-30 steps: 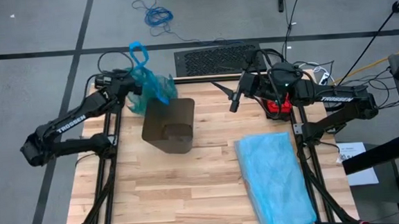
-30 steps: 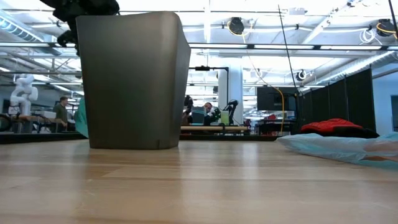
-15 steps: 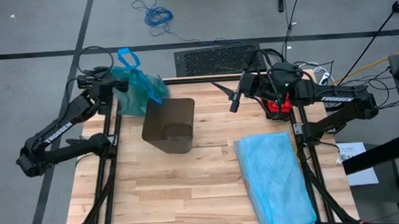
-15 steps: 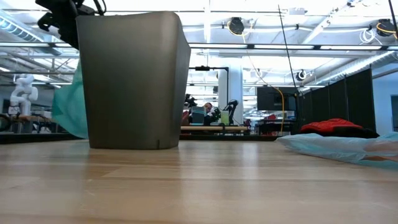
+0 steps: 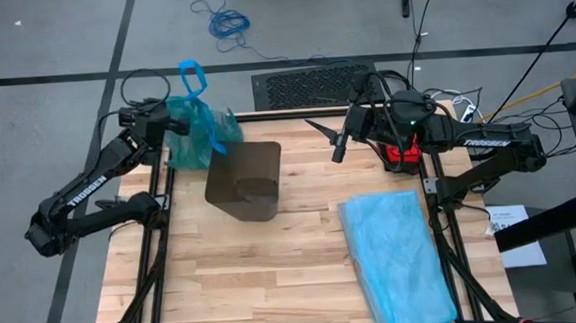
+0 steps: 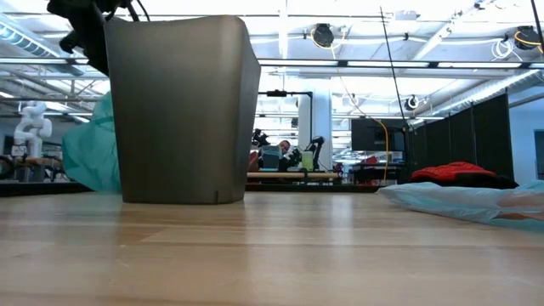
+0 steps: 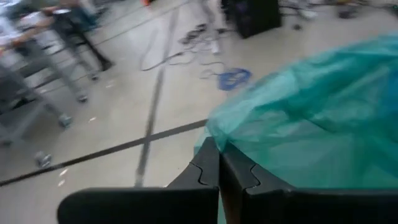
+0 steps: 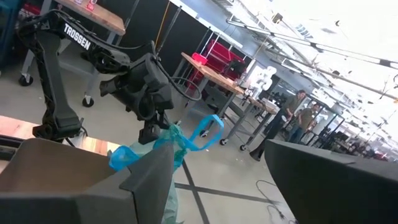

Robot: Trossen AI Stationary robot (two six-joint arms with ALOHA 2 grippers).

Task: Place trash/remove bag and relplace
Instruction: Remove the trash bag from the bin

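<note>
Jaws of our left gripper (image 5: pixel 162 117) are pinching the teal bag (image 5: pixel 192 135), dangling it off the counter (image 5: pixel 275 272) corner beside the bin (image 5: pixel 244 181); we are carrying it clear, gripping firmly, while our right gripper (image 5: pixel 339 143) is waiting with jaws spread

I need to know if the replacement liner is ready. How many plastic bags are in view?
2. The teal-green bag hangs from the shut left gripper at the table's far-left edge, beside the bin. The pale blue bag lies flat on the table's right side. Others may be hidden.
</note>
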